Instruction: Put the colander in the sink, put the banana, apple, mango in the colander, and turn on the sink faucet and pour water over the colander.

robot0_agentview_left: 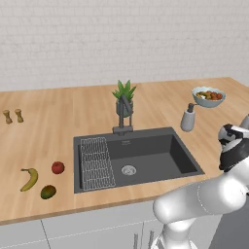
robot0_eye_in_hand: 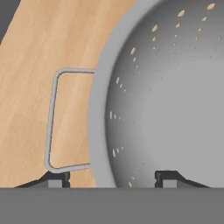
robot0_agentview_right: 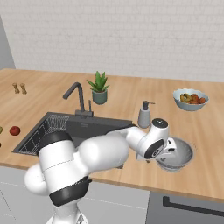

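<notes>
The wooden counter holds everything. The sink sits mid-counter, and the colander is on the counter right of it. The gripper straddles its rim, one fingertip outside and one inside, jaws part-open, not pinching yet.

Banana, apple, mango on tabletop left of sink; wire rack inside sink; faucet behind.

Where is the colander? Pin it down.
In the right base view the colander sits on the counter right of the sink, below the soap dispenser, with the claw at its rim.
</notes>
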Controlling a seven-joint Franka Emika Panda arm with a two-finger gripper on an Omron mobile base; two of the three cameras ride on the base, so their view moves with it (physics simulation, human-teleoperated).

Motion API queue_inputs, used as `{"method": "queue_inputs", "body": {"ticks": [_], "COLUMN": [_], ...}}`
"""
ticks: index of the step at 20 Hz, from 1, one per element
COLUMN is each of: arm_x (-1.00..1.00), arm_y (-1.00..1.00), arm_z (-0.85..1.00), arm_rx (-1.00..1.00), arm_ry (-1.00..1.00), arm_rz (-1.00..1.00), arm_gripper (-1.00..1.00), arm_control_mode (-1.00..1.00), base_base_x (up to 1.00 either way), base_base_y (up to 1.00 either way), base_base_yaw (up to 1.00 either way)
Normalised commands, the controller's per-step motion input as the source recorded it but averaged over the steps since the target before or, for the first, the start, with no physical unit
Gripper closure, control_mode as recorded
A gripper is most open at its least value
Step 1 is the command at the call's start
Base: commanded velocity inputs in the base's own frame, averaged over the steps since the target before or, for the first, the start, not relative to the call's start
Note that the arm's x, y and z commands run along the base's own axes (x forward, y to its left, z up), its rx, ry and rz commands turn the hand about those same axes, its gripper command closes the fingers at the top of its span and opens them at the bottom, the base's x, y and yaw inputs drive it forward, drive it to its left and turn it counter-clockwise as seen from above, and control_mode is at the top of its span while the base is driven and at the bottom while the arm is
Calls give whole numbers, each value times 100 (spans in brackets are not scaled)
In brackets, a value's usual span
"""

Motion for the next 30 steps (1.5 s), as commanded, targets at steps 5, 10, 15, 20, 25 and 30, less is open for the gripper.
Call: {"method": "queue_inputs", "body": {"ticks": [5,10,15,20,25,30], "arm_x": [0,0,2,-3,-1,-19], "arm_y": [0,0,0,2,18,81], "arm_z": [0,0,11,50,44,0], "arm_rx": [0,0,1,0,0,0], "arm_ry": [0,0,1,0,2,6], "arm_rz": [0,0,3,5,17,32], "arm_gripper": [100,100,100,100,100,100], "arm_control_mode": [-100,-100,-100,-100,-100,-100], "base_base_x": [0,0,0,0,0,0], "base_base_y": [0,0,0,0,0,0], "base_base_yaw": [0,0,0,0,0,0]}}
